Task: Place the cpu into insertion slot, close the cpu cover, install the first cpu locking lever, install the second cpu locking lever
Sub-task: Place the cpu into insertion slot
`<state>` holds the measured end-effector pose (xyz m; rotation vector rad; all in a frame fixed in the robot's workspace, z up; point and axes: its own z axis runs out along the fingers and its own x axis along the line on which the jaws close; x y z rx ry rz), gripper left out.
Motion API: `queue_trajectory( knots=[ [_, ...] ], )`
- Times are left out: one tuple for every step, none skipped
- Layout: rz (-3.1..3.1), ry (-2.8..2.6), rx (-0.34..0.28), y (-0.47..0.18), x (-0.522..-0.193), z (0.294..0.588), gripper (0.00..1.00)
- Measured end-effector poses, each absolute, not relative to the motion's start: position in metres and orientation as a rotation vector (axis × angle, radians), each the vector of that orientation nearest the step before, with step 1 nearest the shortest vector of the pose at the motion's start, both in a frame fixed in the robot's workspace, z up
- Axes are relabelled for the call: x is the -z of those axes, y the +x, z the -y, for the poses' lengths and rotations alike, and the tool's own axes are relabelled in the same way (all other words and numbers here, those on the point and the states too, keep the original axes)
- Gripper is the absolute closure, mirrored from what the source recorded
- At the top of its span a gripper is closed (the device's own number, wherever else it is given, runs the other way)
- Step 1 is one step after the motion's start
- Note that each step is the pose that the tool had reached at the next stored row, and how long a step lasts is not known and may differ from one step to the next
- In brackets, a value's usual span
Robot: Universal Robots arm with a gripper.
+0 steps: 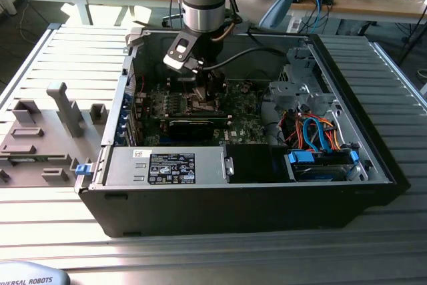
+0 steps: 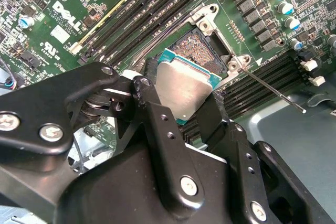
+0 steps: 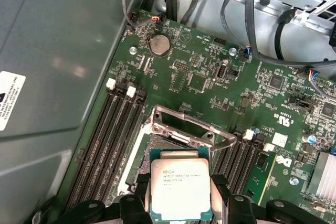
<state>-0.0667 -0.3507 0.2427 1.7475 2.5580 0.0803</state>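
My gripper (image 2: 181,106) is shut on the cpu (image 2: 184,90), a small square chip with a silver-grey top and a green edge, one black finger on each of two opposite sides. In the first wrist view the cpu (image 3: 179,190) hangs just in front of the insertion slot (image 3: 157,148), partly covering it, and the gripper (image 3: 181,205) grips its near half. The slot's dark pin field (image 2: 197,51) shows beyond the chip. The cpu cover (image 3: 194,124), a thin silvery frame, stands open at the slot's far side. In the exterior view the gripper (image 1: 203,88) reaches down inside the computer case.
A thin locking lever (image 2: 273,93) sticks out free beside the slot. Long black memory slots (image 3: 107,140) flank the socket on both sides. The case wall (image 3: 58,51) rises close by. A black card (image 1: 193,127), a power supply (image 1: 167,165) and a cabled drive cage (image 1: 320,138) fill the case.
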Motion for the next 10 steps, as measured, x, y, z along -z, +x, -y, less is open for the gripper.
queue_trajectory(
  knots=[
    [-2.557,1.748,-0.080,-0.0668,-0.2426,0.3507,0.46],
    [-2.557,1.749,-0.080,-0.0668,-0.2426,0.3507,0.46],
    [-2.556,1.750,-0.080,-0.0668,-0.2426,0.3507,0.46],
    [-2.556,1.751,-0.080,-0.0668,-0.2426,0.3507,0.46],
    [-2.556,1.751,-0.080,-0.0668,-0.2426,0.3507,0.46],
    [-2.555,1.751,-0.080,-0.0668,-0.2426,0.3506,0.46],
    [-2.555,1.752,-0.080,-0.0669,-0.2425,0.3505,0.46],
    [-2.555,1.752,-0.081,-0.0670,-0.2425,0.3503,0.46],
    [-2.555,1.752,-0.080,-0.0670,-0.2425,0.3500,0.46],
    [-2.555,1.752,-0.080,-0.0671,-0.2426,0.3495,0.46]
  ],
)
